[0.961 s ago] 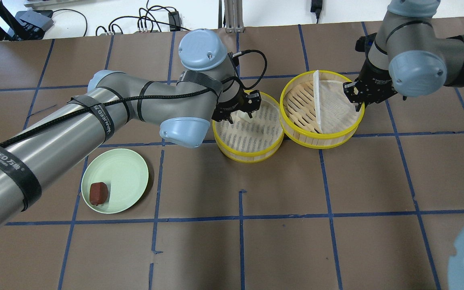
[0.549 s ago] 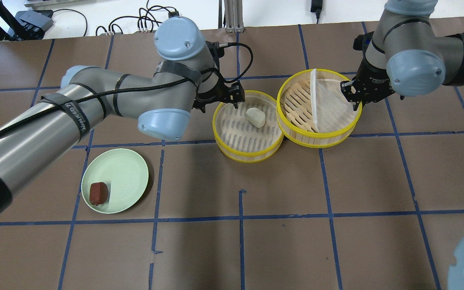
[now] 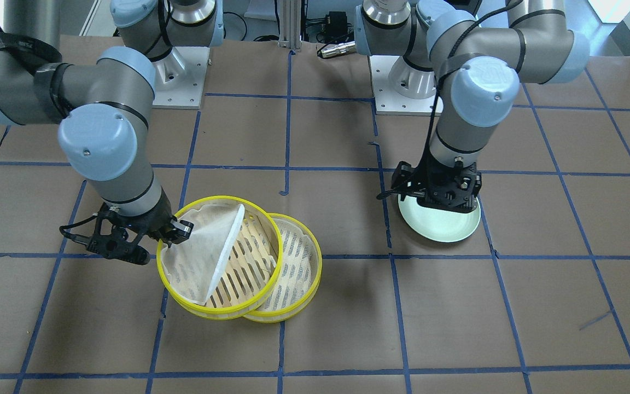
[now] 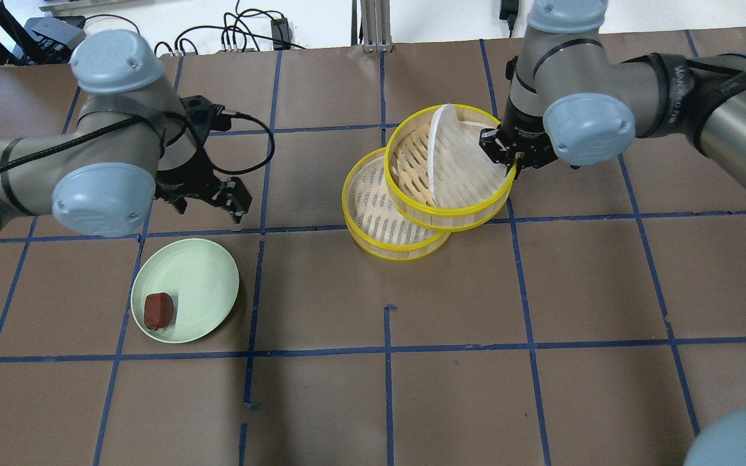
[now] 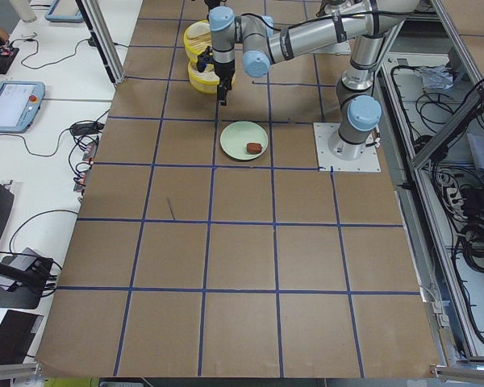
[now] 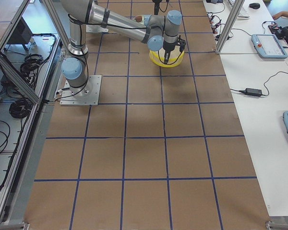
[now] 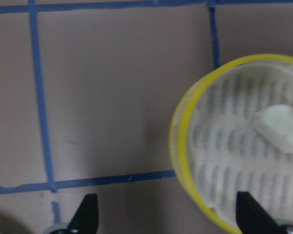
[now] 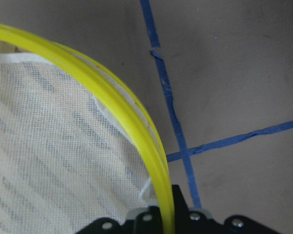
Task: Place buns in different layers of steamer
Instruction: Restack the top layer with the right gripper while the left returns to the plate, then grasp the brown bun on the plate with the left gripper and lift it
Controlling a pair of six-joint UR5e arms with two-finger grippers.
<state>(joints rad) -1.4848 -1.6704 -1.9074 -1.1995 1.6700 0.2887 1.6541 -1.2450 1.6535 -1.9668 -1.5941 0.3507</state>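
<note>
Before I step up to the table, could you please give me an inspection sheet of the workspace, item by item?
Surface: table covered in brown paper with a blue tape grid.
Job's things: white bun lies in lower tier; upper tier sits off-centre over it, its liner folded up; reddish-brown bun on green plate.
Clutter: nothing seen.
Grippers: left gripper open, empty, hovers near the plate; right gripper shut on upper tier's rim.
Cables: black cable loops off the left wrist; other cables beyond the table's far edge.
Surroundings: control pendants on side benches.
</note>
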